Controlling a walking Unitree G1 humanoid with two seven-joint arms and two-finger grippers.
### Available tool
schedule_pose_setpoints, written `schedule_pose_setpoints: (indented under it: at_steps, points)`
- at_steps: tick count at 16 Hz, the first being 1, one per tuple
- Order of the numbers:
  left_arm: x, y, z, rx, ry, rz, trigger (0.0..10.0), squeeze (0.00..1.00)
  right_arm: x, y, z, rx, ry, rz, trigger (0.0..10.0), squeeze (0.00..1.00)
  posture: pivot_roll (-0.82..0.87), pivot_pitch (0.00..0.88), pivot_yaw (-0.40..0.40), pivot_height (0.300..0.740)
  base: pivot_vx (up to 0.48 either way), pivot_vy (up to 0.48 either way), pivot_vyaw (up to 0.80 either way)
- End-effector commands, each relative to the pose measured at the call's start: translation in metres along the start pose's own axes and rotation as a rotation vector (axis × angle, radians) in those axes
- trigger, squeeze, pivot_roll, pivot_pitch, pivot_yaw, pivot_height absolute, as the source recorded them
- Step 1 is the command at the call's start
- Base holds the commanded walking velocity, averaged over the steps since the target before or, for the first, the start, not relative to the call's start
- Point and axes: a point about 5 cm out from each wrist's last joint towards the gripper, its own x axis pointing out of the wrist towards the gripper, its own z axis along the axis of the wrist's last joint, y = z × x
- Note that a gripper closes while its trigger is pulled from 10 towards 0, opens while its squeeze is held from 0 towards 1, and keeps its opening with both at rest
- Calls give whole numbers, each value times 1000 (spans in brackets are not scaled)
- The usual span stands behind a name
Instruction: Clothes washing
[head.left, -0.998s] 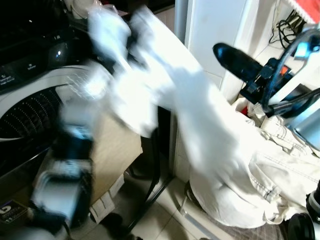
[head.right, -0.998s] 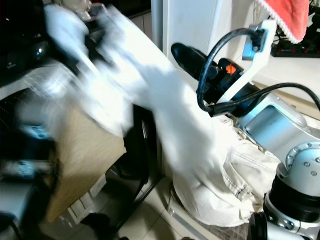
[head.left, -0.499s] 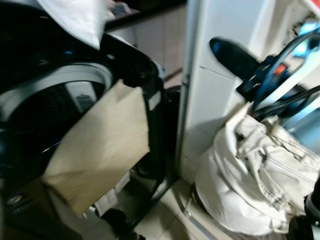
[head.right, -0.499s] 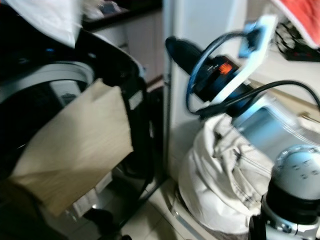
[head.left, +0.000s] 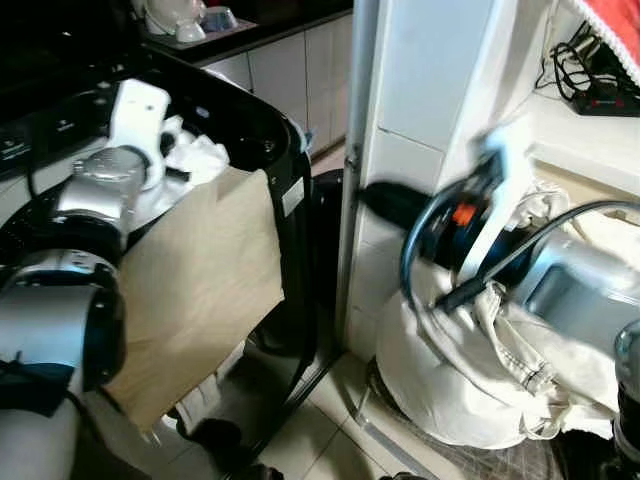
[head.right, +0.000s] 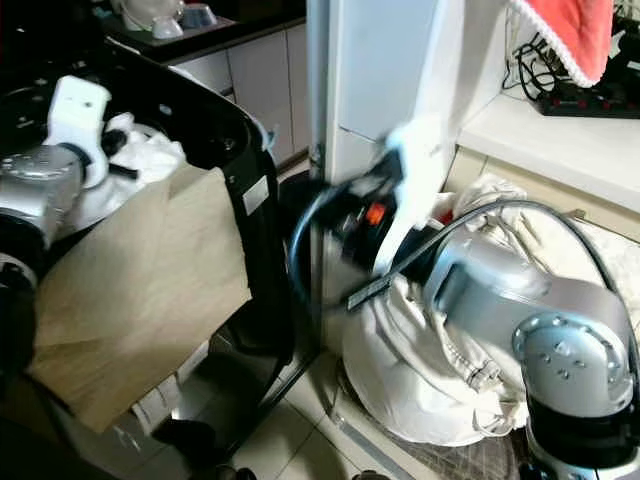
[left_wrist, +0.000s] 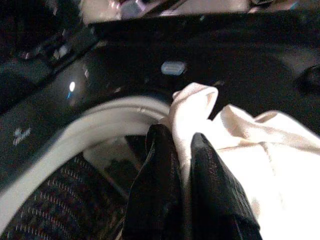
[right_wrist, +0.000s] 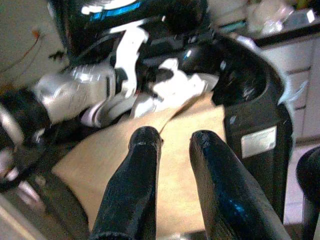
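Observation:
A black front-loading washing machine (head.left: 262, 125) stands on the left with its door open. A white garment (head.left: 203, 160) lies bunched in its mouth, over the drum rim (left_wrist: 105, 117). My left gripper (left_wrist: 178, 139) is down at that opening, shut on a fold of the white garment (left_wrist: 235, 145). A heap of cream-white clothes (head.left: 470, 385) sits low on the right by the white pillar. My right gripper (right_wrist: 172, 137) hangs open and holds nothing, in front of the pillar and just above the heap; its black finger (head.left: 385, 203) points toward the machine.
A brown cardboard sheet (head.left: 200, 290) hangs down the machine's front. The white pillar (head.left: 420, 90) stands between machine and heap. A red cloth (head.right: 565, 30) and cables (head.left: 590, 70) are on the shelf at the right. Bowls (head.left: 190, 20) sit on the far counter. Tiled floor (head.left: 325, 430) lies below.
The white garment, stretched from the heap up toward the machine, now lies in the machine's mouth with the left gripper. The right arm has swung down and left over the heap.

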Motion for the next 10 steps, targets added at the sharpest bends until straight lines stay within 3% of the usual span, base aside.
schedule_pose_setpoints:
  at_steps: [1,3,6,9,10]
  points:
    - [-4,19,8,-35,5,71,10000,1000,-1,6,-3,-34,31,33,10000,0,-191,0,77,740,0,0,0]
    - [-6,27,8,-55,5,95,10000,1000,-1,6,-4,-42,39,34,10000,0,-189,0,75,740,0,0,0]
    - [-11,43,25,-71,-86,204,10000,1000,-1,-5,-1,-39,9,-42,10000,0,-185,0,73,740,0,0,0]
    - [-10,39,31,-69,-111,184,10000,1000,-2,-20,3,-27,-28,-150,10000,0,-185,0,74,740,0,0,0]
    - [-9,30,38,-55,-163,131,10000,1000,-3,-31,5,-15,-49,-246,10000,0,-187,0,77,740,0,0,0]
